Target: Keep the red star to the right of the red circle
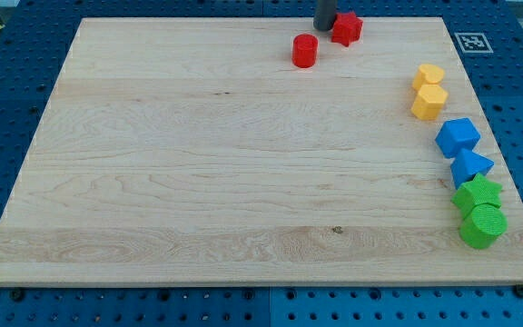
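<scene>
The red star [347,27] lies near the top edge of the wooden board [198,163], right of the middle. The red circle [305,51] stands a little lower and to the star's left, apart from it. My tip [324,26] is at the view's top, touching or almost touching the star's left side, above and to the right of the red circle. The rod's upper part runs out of the view.
Along the board's right edge stand a yellow block [429,74], a yellow hexagon [429,102], a blue block [458,136], a blue triangle [469,167], a green star [478,193] and a green circle [483,226]. A marker tag [470,42] lies off the board's top right corner.
</scene>
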